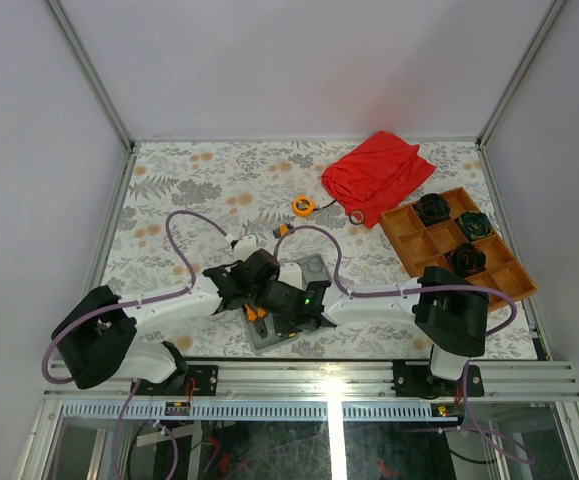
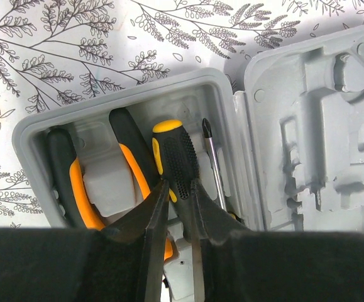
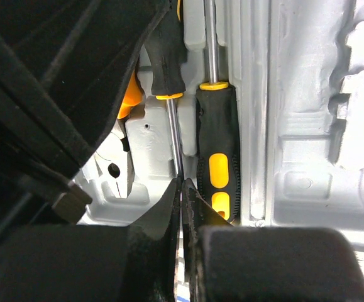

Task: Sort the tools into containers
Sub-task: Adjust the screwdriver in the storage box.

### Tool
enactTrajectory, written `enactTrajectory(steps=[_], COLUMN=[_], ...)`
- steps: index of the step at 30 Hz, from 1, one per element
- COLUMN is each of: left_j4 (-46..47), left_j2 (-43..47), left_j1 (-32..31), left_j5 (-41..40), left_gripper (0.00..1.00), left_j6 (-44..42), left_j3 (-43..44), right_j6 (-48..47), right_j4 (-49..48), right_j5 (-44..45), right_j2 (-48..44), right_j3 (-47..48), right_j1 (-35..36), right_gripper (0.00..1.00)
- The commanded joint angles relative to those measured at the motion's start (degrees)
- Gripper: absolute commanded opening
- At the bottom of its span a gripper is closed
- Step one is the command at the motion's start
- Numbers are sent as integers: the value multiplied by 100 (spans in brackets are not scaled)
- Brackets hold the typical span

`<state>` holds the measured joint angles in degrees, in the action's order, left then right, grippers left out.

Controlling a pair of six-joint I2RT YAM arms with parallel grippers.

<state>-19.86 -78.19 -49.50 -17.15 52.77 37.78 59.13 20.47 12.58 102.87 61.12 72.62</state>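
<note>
The open grey case [image 1: 312, 268] lies under both arms. In the left wrist view, its left tray [image 2: 27, 135] holds orange-handled pliers [image 2: 75, 189] and a thin screwdriver [image 2: 210, 160]; the right tray [image 2: 314, 126] holds nothing. My left gripper [image 2: 178, 184] is shut on the black-and-orange handle of a screwdriver [image 2: 175, 154] over that tray. My right gripper [image 3: 183, 182] is shut on the same screwdriver's shaft [image 3: 175, 135], beside a second screwdriver [image 3: 218, 151] lying in the tray. A round orange tape measure [image 1: 303, 205] and a tiny orange-black piece [image 1: 286, 230] lie on the table beyond the case.
A crumpled red cloth [image 1: 379, 170] lies at the back right. An orange-brown divided tray [image 1: 499, 265] with black round parts [image 1: 432, 208] sits along the right edge. Purple cables loop over the patterned table beside both arms.
</note>
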Motion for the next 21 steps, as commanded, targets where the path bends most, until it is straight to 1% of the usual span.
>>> enactTrajectory(steps=[1, 8, 13, 21], left_j4=[184, 494, 579, 584], left_j2=[-520, -508, -274, -20], left_j1=[-403, -440, -462, -455], left_j5=[618, 872, 999, 1132], left_gripper=[0, 0, 0, 0], left_j6=[-109, -140, -145, -188], left_j3=[-242, -319, -401, -360], right_j6=[-640, -574, -508, -380], right_j4=[290, -286, -572, -828], right_j5=[-1398, -1816, -2003, -2102], right_j2=[1922, 2285, 2712, 3236], right_j3=[-550, -786, -885, -1074], right_j1=[24, 22, 23, 20], right_gripper=[0, 0, 0, 0])
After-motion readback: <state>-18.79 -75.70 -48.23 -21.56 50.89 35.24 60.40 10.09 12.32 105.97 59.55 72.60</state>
